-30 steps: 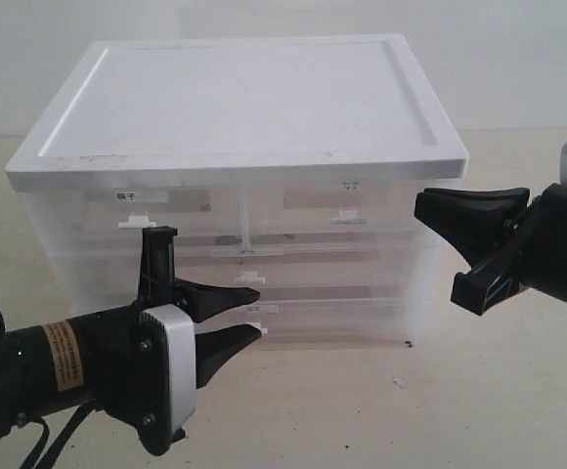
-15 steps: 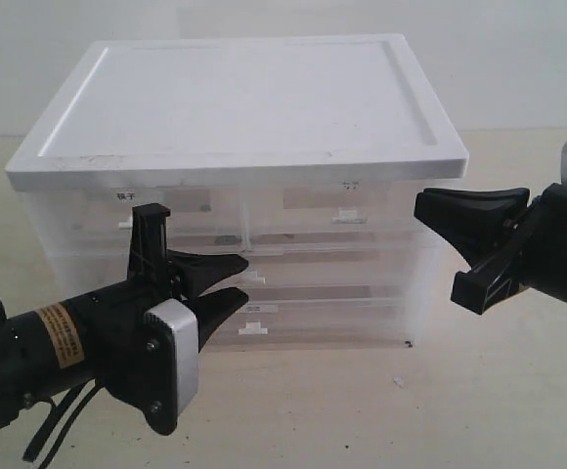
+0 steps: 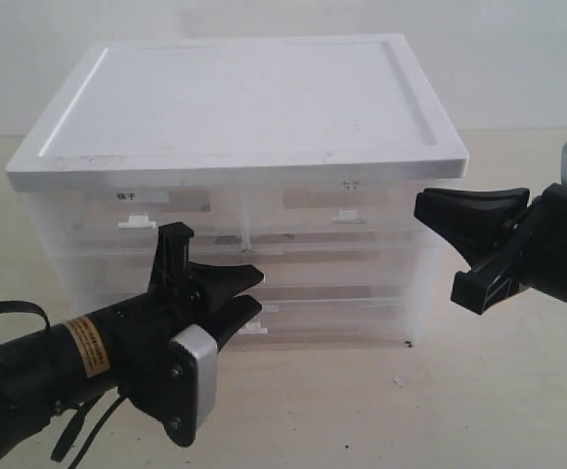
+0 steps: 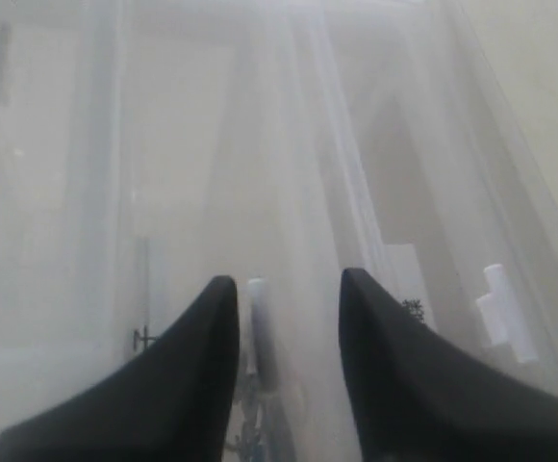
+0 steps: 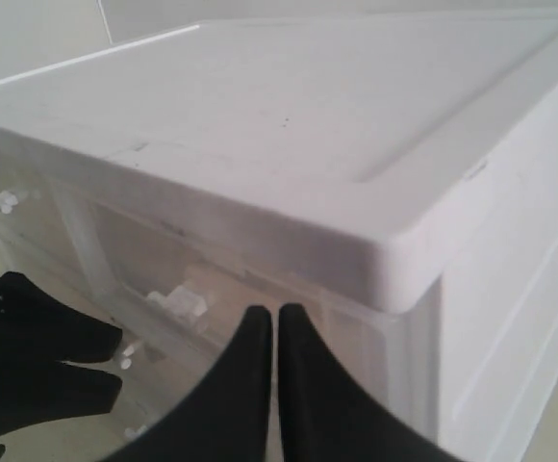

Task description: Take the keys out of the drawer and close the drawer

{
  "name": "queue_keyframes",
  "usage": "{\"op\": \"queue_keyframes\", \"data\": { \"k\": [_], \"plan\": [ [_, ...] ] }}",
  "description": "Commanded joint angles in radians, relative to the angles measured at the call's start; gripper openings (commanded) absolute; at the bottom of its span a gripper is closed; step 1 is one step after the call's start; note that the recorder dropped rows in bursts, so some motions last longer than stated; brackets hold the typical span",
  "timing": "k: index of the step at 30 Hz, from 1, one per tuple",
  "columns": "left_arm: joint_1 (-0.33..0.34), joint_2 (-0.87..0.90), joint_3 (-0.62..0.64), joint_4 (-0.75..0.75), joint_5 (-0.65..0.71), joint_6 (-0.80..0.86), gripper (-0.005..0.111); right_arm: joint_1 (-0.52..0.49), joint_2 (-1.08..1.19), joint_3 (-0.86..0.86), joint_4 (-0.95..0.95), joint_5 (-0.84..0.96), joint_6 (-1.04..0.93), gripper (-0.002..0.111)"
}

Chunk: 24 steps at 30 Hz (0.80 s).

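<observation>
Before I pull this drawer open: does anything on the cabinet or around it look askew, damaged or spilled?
Nothing stands out. The white-topped translucent plastic cabinet sits square, its drawer fronts flush, and the open left gripper straddles the small white handle of the full-width middle drawer.

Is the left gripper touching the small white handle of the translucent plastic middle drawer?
Cannot tell. The left wrist view shows the open left gripper straddling the small white handle, close beside one finger; blur hides any gap.
</observation>
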Motion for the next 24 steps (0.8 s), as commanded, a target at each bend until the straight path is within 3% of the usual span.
{"op": "queue_keyframes", "data": {
  "k": [1, 6, 10, 24],
  "plan": [
    [-0.005, 0.034, -0.011, -0.111, -0.040, 0.090, 0.032, 0.001, 0.002, -0.006, 0.000, -0.008, 0.002, 0.000],
    [-0.005, 0.044, -0.011, -0.139, -0.044, 0.137, 0.026, 0.001, 0.002, -0.006, 0.000, -0.008, 0.007, 0.000],
    [-0.005, 0.044, -0.011, -0.137, -0.056, 0.137, 0.004, 0.001, 0.002, -0.006, 0.000, -0.006, 0.010, 0.000],
    [-0.023, 0.041, 0.109, -0.110, -0.056, 0.114, 0.004, 0.001, 0.002, -0.006, -0.003, -0.004, 0.015, 0.000]
  ]
}}
